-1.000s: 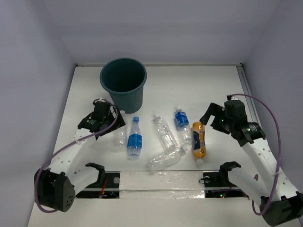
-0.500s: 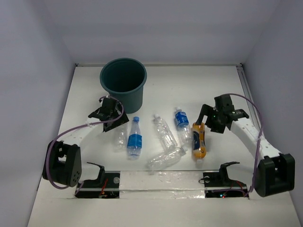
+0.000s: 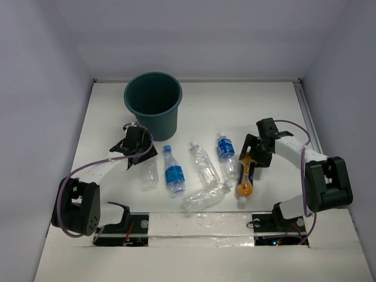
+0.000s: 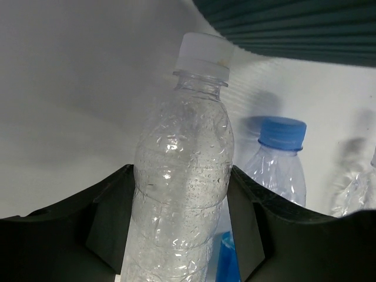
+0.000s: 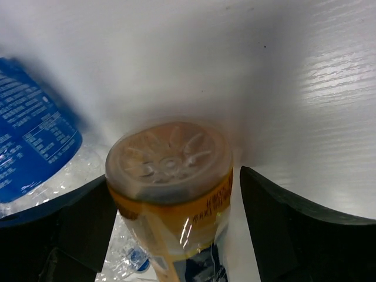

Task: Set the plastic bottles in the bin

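Observation:
The dark teal bin [image 3: 154,106] stands at the back left; its ribbed wall shows in the left wrist view [image 4: 294,29]. My left gripper [image 3: 143,158] [image 4: 181,182] is shut on a clear white-capped bottle [image 3: 151,173] [image 4: 182,158], with both fingers against its sides. My right gripper [image 3: 251,156] [image 5: 176,194] is open around the base end of the orange-yellow bottle [image 3: 244,179] [image 5: 170,170], with a thin gap at the right finger. Two blue-labelled bottles [image 3: 174,175] [image 3: 226,154] and two more clear bottles [image 3: 204,164] [image 3: 205,197] lie on the table between the grippers.
The white table [image 3: 264,106] is walled at the back and sides. The blue-capped bottle [image 4: 281,158] lies just right of my left fingers. A blue label [image 5: 35,141] lies just left of my right fingers. Arm bases and mounts stand along the near edge.
Both arms have lowered onto their bottles. The right gripper came down over the orange bottle, which tilted. The blue-labelled bottle beside the left gripper shifted slightly right.

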Action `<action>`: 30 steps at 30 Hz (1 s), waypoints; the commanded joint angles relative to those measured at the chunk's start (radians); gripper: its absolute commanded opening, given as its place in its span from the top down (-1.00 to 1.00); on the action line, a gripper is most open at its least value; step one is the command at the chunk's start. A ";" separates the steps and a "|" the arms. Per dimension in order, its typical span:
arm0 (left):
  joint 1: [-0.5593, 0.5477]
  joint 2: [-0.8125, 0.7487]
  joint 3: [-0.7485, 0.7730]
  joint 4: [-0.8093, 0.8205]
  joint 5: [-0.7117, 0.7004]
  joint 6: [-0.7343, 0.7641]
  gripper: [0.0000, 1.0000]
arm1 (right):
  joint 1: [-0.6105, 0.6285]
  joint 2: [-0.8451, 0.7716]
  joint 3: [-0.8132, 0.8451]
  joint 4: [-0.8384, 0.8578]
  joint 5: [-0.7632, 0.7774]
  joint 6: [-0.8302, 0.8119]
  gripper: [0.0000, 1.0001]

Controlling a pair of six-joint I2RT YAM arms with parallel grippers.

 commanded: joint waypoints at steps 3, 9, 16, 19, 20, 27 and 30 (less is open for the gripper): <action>-0.012 -0.126 -0.056 -0.057 0.028 -0.005 0.52 | -0.004 0.073 0.047 0.043 0.005 0.007 -0.52; -0.032 -0.294 0.005 -0.180 0.106 -0.007 0.64 | -0.004 0.014 0.076 -0.020 0.060 0.007 -0.13; -0.050 -0.389 0.289 -0.362 0.222 0.016 0.66 | -0.004 -0.224 0.196 -0.177 0.121 -0.010 -0.12; -0.050 -0.343 0.511 -0.393 0.206 0.019 0.66 | -0.004 -0.326 0.256 -0.187 0.029 -0.005 -0.07; -0.050 -0.323 0.639 -0.391 0.199 0.021 0.66 | -0.004 -0.379 0.291 -0.183 -0.016 0.009 -0.06; 0.005 0.027 1.120 -0.287 -0.015 0.079 0.60 | 0.005 -0.456 0.420 -0.099 -0.207 0.099 -0.08; 0.026 0.153 1.257 -0.289 0.045 0.041 0.60 | 0.017 -0.461 0.461 -0.104 -0.221 0.113 -0.10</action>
